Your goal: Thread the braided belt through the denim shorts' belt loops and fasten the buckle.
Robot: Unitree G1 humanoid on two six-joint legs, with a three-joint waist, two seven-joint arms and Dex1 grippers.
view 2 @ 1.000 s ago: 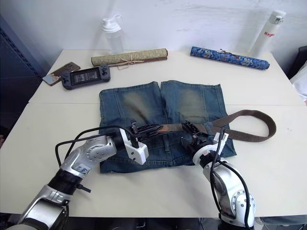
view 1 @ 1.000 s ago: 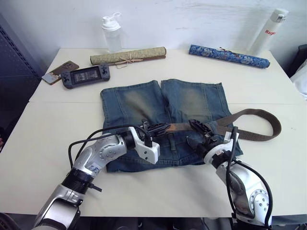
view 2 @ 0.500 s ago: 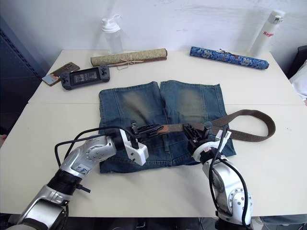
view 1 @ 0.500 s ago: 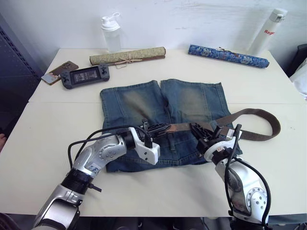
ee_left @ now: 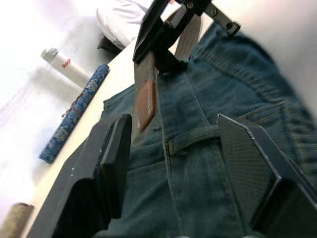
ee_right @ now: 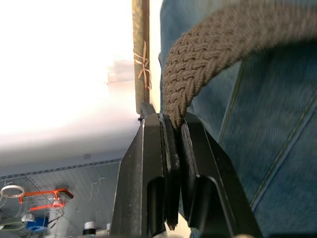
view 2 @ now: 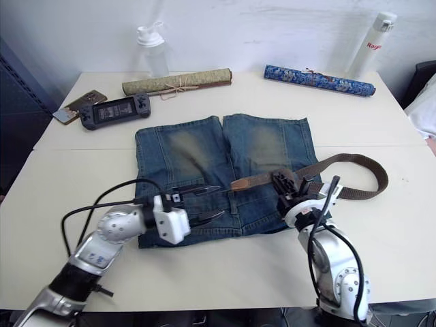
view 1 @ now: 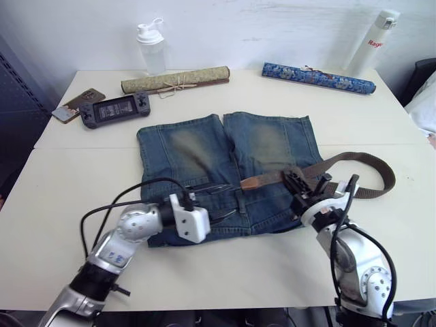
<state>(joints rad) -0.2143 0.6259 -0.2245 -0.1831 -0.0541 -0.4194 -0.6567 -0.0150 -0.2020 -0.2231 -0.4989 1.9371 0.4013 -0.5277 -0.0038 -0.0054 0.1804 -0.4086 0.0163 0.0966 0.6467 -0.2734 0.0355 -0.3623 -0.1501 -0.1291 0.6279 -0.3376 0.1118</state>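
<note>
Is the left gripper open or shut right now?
Open. The left gripper has its fingers spread apart over the denim shorts, gripping nothing.

The buckle — hidden; white bottle (view 1: 371, 42) top — in full view.

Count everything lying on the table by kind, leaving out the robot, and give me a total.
Bottles: 2 (clear shaker, white flask)
Rolled tubes: 2 (tan, blue)
Electronics: 2 (handheld console, phone)
Denim shorts: 1
Braided belt: 1
Total: 8

Lab-like test room, plain white table (view 1: 61, 204), bare white wall (view 1: 272, 27), metal pegboard (ee_right: 44, 173)
</note>
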